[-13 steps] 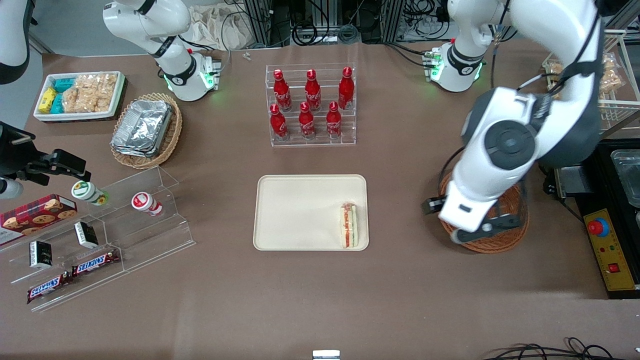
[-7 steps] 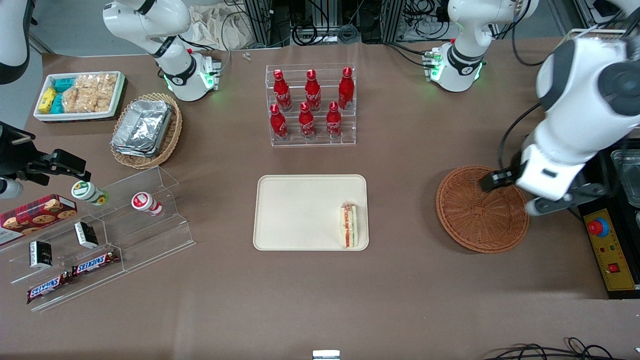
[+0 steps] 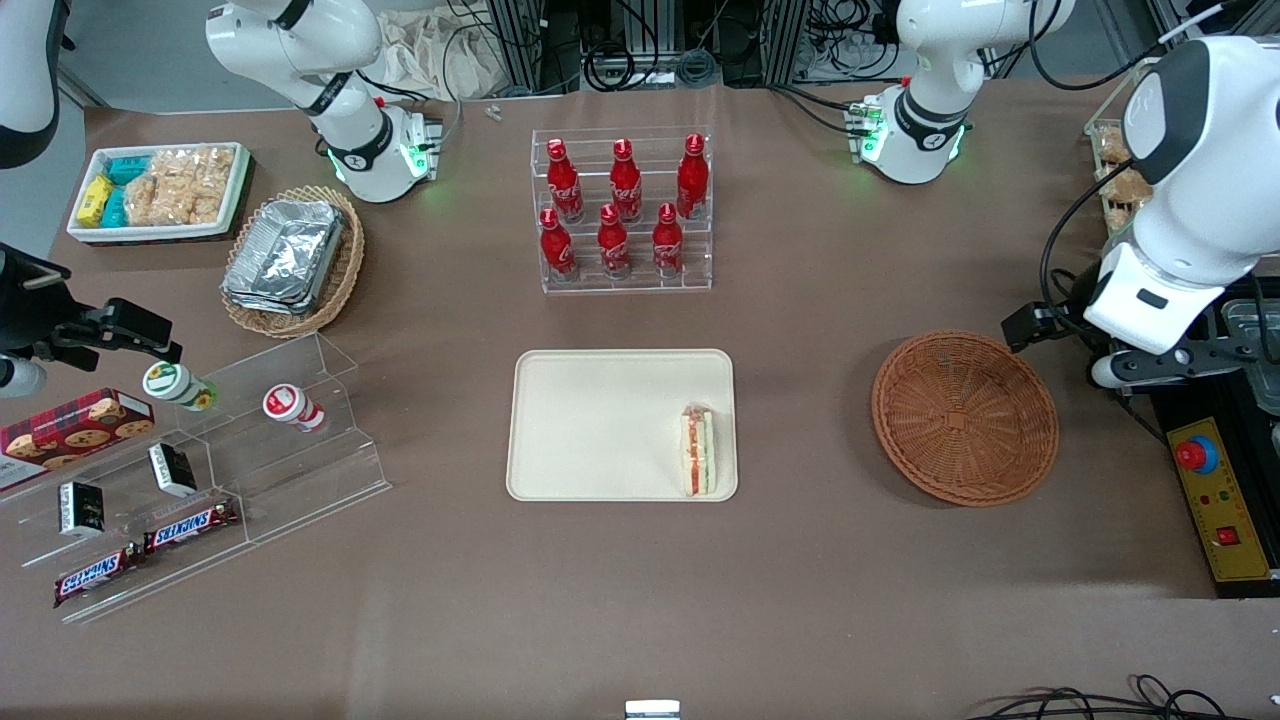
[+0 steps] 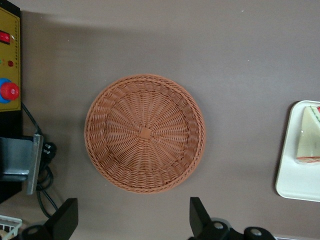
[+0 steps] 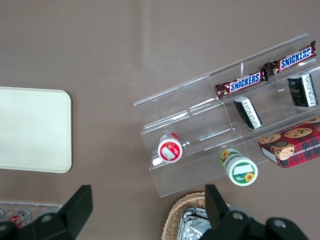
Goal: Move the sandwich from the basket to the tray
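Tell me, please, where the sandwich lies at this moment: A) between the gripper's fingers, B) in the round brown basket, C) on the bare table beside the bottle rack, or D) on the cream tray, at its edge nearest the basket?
D: the sandwich lies on the tray at the edge nearest the basket, which holds nothing, and the gripper hovers open and empty above the basket's edge.

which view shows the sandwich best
The front view: the whole sandwich lies on the tray, filling stripes visible. The left wrist view, where the open gripper hangs above the basket, cuts it off at the frame edge. The right wrist view shows none of it.
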You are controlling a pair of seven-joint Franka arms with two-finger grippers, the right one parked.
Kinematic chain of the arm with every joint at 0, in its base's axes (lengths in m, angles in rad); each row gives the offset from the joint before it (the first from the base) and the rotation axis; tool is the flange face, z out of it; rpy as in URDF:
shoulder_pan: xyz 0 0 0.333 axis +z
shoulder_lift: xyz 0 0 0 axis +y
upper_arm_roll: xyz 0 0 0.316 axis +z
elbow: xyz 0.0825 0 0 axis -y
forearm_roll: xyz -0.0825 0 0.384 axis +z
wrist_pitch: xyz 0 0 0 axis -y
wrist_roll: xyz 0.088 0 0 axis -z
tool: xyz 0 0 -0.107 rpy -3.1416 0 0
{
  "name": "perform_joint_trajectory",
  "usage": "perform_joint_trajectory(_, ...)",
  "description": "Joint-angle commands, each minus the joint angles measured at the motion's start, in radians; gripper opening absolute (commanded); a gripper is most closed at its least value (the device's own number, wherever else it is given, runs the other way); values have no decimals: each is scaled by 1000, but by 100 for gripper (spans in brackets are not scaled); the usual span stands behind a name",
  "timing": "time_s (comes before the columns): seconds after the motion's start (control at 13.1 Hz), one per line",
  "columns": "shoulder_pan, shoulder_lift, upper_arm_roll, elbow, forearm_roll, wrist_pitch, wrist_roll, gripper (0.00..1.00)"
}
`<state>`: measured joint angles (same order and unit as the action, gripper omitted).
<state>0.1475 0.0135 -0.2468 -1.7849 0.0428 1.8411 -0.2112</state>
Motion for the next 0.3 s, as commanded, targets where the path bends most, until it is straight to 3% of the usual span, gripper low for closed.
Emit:
perform_joint_trajectory(0.0, 56, 3, -3, 28, -69, 0, 49, 100)
perform_joint_trajectory(0.23, 78, 45, -5, 79, -75, -46, 58, 100)
